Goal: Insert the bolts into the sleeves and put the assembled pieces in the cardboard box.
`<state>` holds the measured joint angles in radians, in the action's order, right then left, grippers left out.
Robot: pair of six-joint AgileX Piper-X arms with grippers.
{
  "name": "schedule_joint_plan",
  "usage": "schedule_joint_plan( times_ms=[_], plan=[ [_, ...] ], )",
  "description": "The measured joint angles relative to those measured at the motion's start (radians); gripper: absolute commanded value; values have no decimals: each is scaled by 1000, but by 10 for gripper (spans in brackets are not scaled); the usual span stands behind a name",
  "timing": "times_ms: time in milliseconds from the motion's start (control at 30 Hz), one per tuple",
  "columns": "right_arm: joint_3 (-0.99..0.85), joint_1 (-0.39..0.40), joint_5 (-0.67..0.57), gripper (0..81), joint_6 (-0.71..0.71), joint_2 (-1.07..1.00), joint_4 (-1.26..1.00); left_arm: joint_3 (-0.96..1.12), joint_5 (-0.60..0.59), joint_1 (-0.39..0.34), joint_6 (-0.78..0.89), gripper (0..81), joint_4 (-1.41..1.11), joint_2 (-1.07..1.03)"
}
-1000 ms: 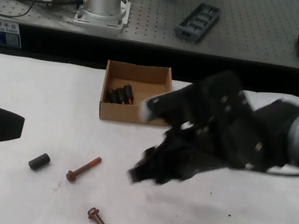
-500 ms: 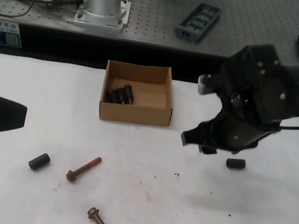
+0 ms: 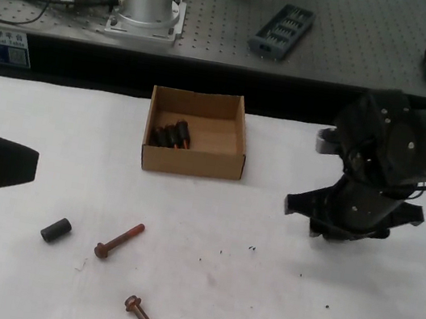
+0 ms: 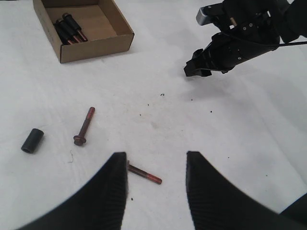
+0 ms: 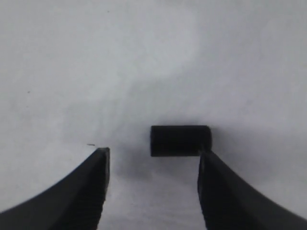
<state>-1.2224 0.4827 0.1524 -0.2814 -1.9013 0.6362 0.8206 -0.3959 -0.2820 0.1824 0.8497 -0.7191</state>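
Right pincer [image 5: 152, 153] spread, low over sleeve [image 5: 180, 140] lying on surface [image 5: 72, 57] at right, sleeve off-centre in gap: likely lining up grasp. Left pincer [image 4: 156, 158] spread, hanging over near bolt [image 4: 144, 173], likely waiting to take it. Box [image 3: 192, 164], far, holds finished pieces [image 3: 171, 134].

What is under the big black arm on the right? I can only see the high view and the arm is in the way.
Observer: A black sleeve is lying on its side on the white cloth. The right wrist view looks straight down on it.
Operator: Is it grabbed already?
Observer: No. The right gripper is open, and the sleeve lies loose between its fingers, closer to one of them.
Operator: And what about the other side?
Observer: The left gripper is open too. One bolt lies on the cloth below it, with its head end hidden behind a finger.
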Motion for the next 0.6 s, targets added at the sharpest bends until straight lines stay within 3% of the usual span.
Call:
schedule_joint_plan(
  times_ms=[600],
  plan=[
    [-5,-28,-17,422,-2,-42,-15,0,0,0,0,297,0,0]
  ],
)
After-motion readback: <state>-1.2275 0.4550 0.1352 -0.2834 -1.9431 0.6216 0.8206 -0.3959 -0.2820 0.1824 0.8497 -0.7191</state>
